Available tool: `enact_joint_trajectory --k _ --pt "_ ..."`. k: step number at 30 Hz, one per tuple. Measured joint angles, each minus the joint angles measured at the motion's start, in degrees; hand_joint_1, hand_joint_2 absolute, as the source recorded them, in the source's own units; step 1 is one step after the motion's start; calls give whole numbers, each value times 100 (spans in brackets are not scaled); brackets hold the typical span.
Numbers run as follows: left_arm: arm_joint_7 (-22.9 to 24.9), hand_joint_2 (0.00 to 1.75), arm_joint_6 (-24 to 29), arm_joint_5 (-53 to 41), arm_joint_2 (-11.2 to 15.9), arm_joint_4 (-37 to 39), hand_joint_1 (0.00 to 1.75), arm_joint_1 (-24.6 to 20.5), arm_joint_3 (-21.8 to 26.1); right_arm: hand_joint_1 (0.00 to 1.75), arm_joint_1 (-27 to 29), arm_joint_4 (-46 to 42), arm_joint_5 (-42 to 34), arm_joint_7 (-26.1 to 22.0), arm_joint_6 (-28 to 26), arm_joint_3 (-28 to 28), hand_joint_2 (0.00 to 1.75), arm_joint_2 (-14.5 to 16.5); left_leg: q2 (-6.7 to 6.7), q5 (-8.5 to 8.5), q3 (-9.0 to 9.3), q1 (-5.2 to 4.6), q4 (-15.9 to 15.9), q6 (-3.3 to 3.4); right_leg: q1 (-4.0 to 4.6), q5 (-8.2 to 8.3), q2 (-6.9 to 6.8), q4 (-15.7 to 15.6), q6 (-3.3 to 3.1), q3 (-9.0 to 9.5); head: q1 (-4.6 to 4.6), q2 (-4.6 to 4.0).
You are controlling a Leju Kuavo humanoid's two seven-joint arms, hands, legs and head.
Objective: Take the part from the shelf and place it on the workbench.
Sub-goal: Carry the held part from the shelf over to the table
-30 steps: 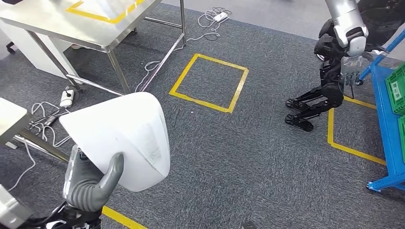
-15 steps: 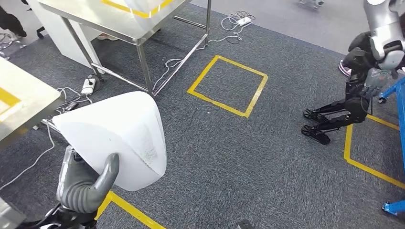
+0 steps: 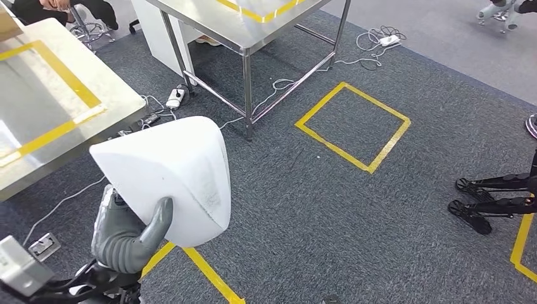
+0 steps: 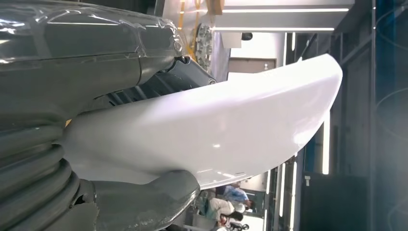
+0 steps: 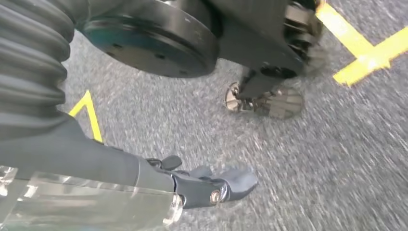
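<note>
1. One big white part (image 3: 170,177) is up off the floor, carried in the left hand (image 3: 126,234) low at the head view's near left.
2. The grey thumb presses across the part's near lower edge, and the left wrist view shows the part (image 4: 211,130) clamped between thumb and fingers (image 4: 159,86), so those fingers are gripping it firmly.
3. The part hangs over grey carpet (image 3: 354,234), just off the near edge of a steel counter (image 3: 63,139) marked with a yellow tape rectangle; it touches neither.
4. A second steel counter (image 3: 266,38) stands farther back, with white cables and a power strip (image 3: 175,98) on the carpet beneath its legs.
5. A yellow tape square (image 3: 353,126) lies on the carpet past the part, and a yellow strip (image 3: 202,272) runs right under it.
6. The right hand (image 5: 211,185) hangs over the carpet in the right wrist view, its fingers nearly straight with nothing in them.
7. Dark legged machinery (image 3: 494,199) sits at the far right edge of the head view.
</note>
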Motion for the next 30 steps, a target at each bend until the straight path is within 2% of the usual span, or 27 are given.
enact_joint_trajectory --k 1,2,3,4,5,6,7,8,9,10,11,13,15,17,18,19,20,21,22,24,26,28,29,30 --pt "-1 175 2 -1 2 2 175 -3 2 0 1 1 2 0 -2 -1 175 6 215 -162 -101 4 215 -24 -17 36 -67 -62 6 20 -34 0" --pt "-2 175 5 -2 2 6 175 -6 3 0 13 1 5 0 -5 0 175 9 338 -347 -245 21 516 -66 -21 47 -130 -83 4 26 -74 0" --pt "-2 175 13 -2 3 10 175 -3 3 0 29 2 10 0 -4 1 175 14 337 -503 -399 55 848 -109 -33 46 -207 -85 8 23 -102 0" --pt "-1 175 29 -2 6 12 175 4 3 0 42 4 16 1 -5 1 175 18 320 -572 -507 85 1090 -153 -48 38 -283 -79 21 21 -120 0" --pt "-1 175 46 -2 10 14 175 12 5 0 49 5 27 3 -5 2 175 25 313 -537 -531 113 1161 -200 -69 23 -359 -66 45 21 -142 0" --pt "0 175 62 -2 17 14 175 17 8 0 49 7 38 6 -7 2 175 34 340 -402 -443 140 1019 -250 -94 -1 -429 -38 79 21 -164 0" --pt "2 175 74 -2 25 13 175 24 11 0 45 9 47 10 -10 2 175 45 438 -211 -262 166 707 -301 -118 -38 -488 9 125 21 -192 0" --pt "5 175 80 -2 33 13 175 30 14 0 38 10 55 15 -15 2 175 53 603 -88 -77 168 384 -343 -129 -84 -537 70 180 17 -231 0" --pt "8 175 83 -1 42 8 175 41 16 0 29 13 60 21 -21 2 175 55 744 -6 70 167 127 -336 -129 -137 -576 144 233 12 -266 0" --pt "12 175 88 2 49 -1 175 55 21 0 19 15 63 25 -27 3 175 57 850 8 146 157 -10 -289 -121 -179 -610 200 275 12 -278 0" --pt "16 175 94 4 55 -10 175 69 29 0 10 17 66 27 -34 3 175 57 874 -28 153 136 -33 -218 -112 -204 -641 228 306 16 -273 0" --pt "21 175 108 9 67 -36 175 89 47 0 2 19 68 31 -44 4 175 66 754 -14 138 130 -32 -79 -126 -228 -707 233 341 35 -229 0" --pt "25 175 118 12 80 -65 175 92 62 0 8 19 69 33 -51 4 175 74 610 10 125 132 -41 -11 -158 -398 -569 400 378 -13 -198 0" --pt "31 175 122 14 90 -90 175 92 74 0 26 19 69 33 -56 5 175 82 459 31 110 126 -47 41 -172 -776 -317 1007 396 -246 -139 0" --pt "34 175 122 15 94 -95 175 94 81 0 41 20 69 33 -58 5 175 86 377 39 102 115 -47 61 -169 -956 -251 1397 389 -414 -101 0" --pt "35 175 122 15 99 -97 175 97 88 0 58 20 69 33 -58 5 175 93 290 47 95 99 -46 80 -164 -1055 -223 1706 373 -553 -63 0" --pt "37 175 122 16 105 -97 175 100 96 0 68 21 69 34 -58 6 175 99 198 55 90 81 -46 95 -153 -1043 -208 1840 343 -624 -29 0" --pt "41 175 122 17 110 -99 175 102 102 0 71 21 70 33 -58 6 175 105 106 64 88 64 -46 106 -137 -914 -186 1753 296 -600 1 0" --pt "45 175 122 20 115 -104 175 103 105 0 69 21 70 34 -58 6 175 111 18 72 88 49 -48 113 -113 -707 -143 1481 237 -496 21 0" --pt "57 175 122 32 126 -127 175 102 107 0 61 22 72 35 -61 6 175 113 -144 99 79 43 -51 111 -62 -325 93 742 87 -210 30 0" --pt "72 175 121 48 134 -146 175 105 108 0 54 23 75 37 -66 6 175 108 -280 141 42 72 -58 61 -24 -200 266 352 1 -60 25 0" --pt "83 175 121 59 143 -162 175 113 112 0 32 21 78 44 -68 7 175 114 -386 197 3 91 -92 -23 -21 -176 203 254 -2 -23 53 0" --pt "86 175 121 62 155 -176 175 121 117 0 13 21 80 47 -70 7 175 121 -284 188 -19 78 -91 -53 -36 -136 145 172 13 2 63 0" --pt "89 175 121 64 169 -191 175 122 124 0 1 20 83 50 -74 7 175 130 -121 120 -65 63 -28 -78 -50 -88 83 85 21 28 43 0"
